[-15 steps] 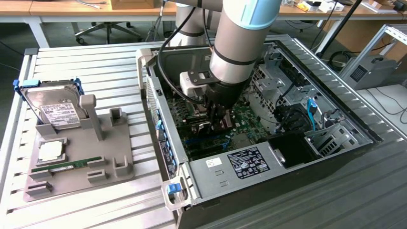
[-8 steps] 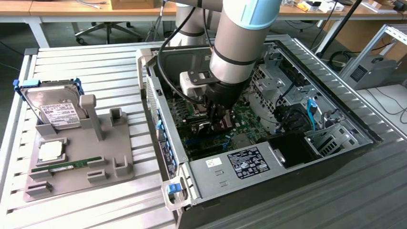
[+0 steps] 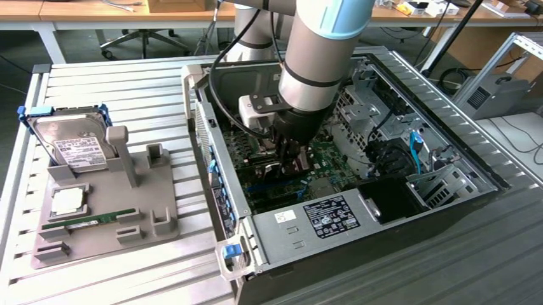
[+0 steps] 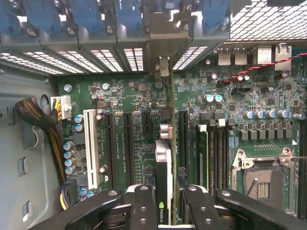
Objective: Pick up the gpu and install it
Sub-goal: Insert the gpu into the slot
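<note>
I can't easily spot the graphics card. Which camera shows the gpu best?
The wrist view: the gpu stands edge-on, gripped in the tool, over the motherboard. In the exterior view, the arm hides most of it.

A long wooden desk (image 3: 85, 9) is running along the top edge of the exterior view. Its white leg (image 3: 53, 43) is standing at the upper left. A chair base (image 3: 144, 39) is sitting under the desk on the dark grey floor (image 3: 17, 54). A grey metal table (image 3: 110, 79) made of long slats is filling the middle and the bottom. At the upper right, a silver metal frame (image 3: 519, 51) is standing beside a brown box (image 3: 479, 44). Black cables (image 3: 517, 136) are lying at the right edge. Soft, even light is falling everywhere.
</note>
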Controlling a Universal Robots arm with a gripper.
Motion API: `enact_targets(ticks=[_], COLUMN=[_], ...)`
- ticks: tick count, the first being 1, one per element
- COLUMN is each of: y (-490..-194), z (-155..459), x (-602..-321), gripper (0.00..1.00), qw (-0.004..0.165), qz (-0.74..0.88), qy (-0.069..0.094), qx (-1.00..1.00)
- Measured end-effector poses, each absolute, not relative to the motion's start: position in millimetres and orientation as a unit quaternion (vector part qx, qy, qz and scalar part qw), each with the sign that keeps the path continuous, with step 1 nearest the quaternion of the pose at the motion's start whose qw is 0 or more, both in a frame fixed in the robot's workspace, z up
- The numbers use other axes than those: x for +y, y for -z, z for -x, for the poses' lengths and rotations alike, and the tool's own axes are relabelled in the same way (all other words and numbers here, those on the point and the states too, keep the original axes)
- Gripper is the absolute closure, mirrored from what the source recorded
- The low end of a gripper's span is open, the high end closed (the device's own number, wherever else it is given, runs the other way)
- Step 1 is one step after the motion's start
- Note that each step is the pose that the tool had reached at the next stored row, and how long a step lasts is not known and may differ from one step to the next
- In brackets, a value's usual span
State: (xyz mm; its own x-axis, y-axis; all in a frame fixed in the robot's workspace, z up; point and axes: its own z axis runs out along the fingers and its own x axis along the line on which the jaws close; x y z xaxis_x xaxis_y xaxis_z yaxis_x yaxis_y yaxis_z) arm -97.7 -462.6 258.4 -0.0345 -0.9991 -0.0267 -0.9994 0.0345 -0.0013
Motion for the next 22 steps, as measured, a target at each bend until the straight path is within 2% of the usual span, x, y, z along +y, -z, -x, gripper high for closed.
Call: enact_targets(ticks=[22], y=[-256.5], z=[99.0], x=[-462.6], gripper=[0.73], qw=[0.01], qz=[0.689], qy=[-0.009], qx=[0.724])
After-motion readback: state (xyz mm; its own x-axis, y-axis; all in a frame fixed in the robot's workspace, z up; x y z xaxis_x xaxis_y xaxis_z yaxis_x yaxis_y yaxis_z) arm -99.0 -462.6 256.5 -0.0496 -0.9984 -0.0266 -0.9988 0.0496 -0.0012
